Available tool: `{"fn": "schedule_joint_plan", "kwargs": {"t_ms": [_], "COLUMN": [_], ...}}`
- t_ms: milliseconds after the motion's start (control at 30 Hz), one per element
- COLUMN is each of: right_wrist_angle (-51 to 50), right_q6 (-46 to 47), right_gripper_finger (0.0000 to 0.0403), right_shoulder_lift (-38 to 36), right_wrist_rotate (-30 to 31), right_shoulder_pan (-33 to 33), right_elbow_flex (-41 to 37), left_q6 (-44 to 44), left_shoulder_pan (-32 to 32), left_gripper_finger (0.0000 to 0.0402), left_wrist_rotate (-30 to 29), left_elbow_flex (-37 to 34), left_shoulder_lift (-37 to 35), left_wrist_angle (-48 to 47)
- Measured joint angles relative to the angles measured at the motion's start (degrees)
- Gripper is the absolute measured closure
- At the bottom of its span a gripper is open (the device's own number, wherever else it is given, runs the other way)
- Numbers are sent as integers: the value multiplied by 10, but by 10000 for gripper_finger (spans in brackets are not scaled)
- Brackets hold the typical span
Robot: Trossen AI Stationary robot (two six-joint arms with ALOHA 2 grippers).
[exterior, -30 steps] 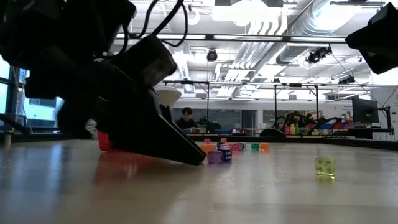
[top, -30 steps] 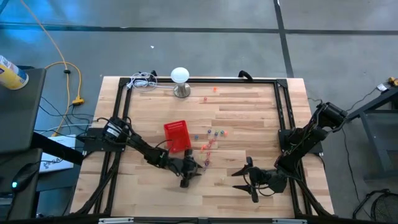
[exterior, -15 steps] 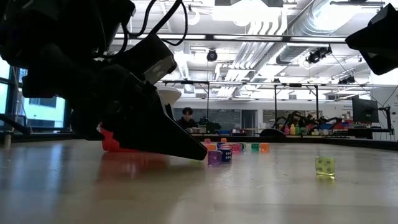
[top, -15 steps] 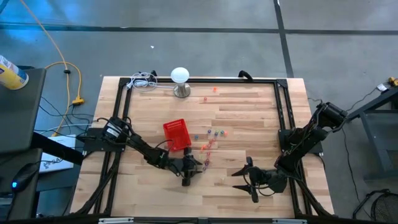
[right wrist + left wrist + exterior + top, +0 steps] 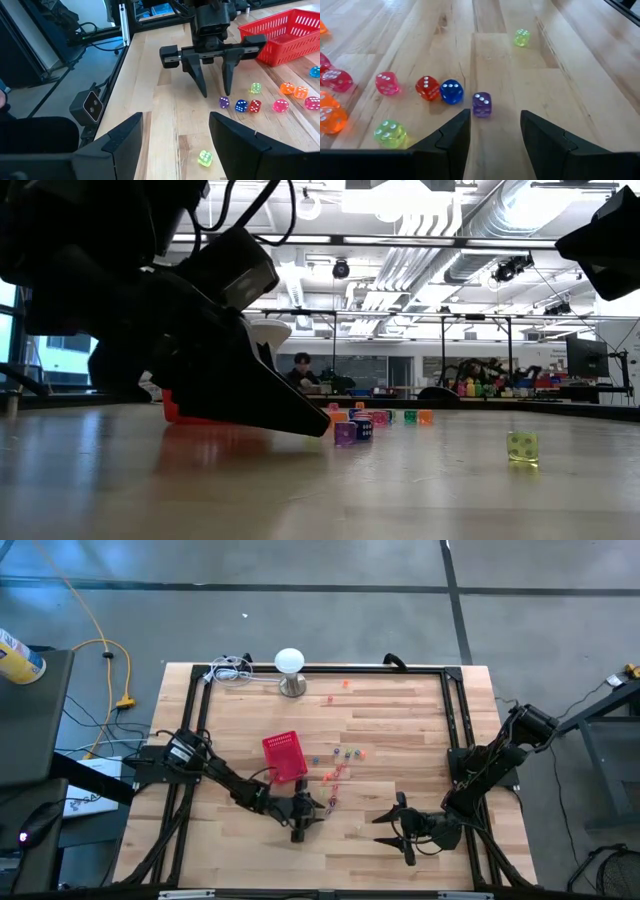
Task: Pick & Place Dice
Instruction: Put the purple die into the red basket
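Planks of pale wood make up the table (image 5: 400, 730), framed by a black rail (image 5: 448, 720) on its far and side edges; grey floor lies around it, with a yellow cable (image 5: 95, 640) trailing off to the left. At the far edge stands a white dome on a metal foot (image 5: 289, 670), beside a coil of white cord (image 5: 228, 668). A small red mesh basket (image 5: 284, 758) sits near the middle of the table; the dice (image 5: 338, 765) are scattered just beside it toward the right, with a couple more lying apart near the far rail.

From the left wrist, a purple die (image 5: 481, 104) lies just ahead of the gap between the fingertips, with blue, red and pink ones in a row next to it, green and orange ones nearer the camera, and one pale green die (image 5: 521, 37) well apart on bare planks. The left gripper (image 5: 308, 818) is low over the wood next to this cluster, fingers spread and holding nothing; the right gripper (image 5: 392, 827) waits near the front right of the table, likewise spread and empty.

At table height the room behind is a large hall with white ducts and strip lights overhead; a person (image 5: 300, 368) sits far back at a bench, and other dark arms stand beyond.
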Motion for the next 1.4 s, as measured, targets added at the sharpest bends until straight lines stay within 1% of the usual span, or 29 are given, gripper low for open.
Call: {"fn": "schedule_joint_plan", "kwargs": {"t_ms": [200, 567, 833, 967, 1200, 1400], "right_wrist_angle": [0, 0, -1, -1, -4, -4], "right_q6": [0, 0, 0, 0, 0, 2], "right_gripper_finger": [184, 184, 184, 184, 184, 184], "right_shoulder_lift": [0, 0, 0, 0, 0, 0], "right_wrist_rotate": [0, 0, 0, 0, 0, 0], "right_shoulder_pan": [0, 0, 0, 0, 0, 0], "right_elbow_flex": [0, 0, 0, 0, 0, 0], "left_q6": [0, 3, 31, 27, 17, 37], "left_shoulder_pan": [-4, -9, -23, -23, -27, -23], "left_gripper_finger": [236, 236, 236, 236, 236, 236], "left_wrist_rotate": [-27, -28, -78, -82, -83, -83], "left_elbow_flex": [0, 4, 19, 19, 37, 48], "left_shoulder_lift": [0, 0, 0, 0, 52, 58], "left_wrist_angle": [0, 9, 9, 6, 33, 36]}}
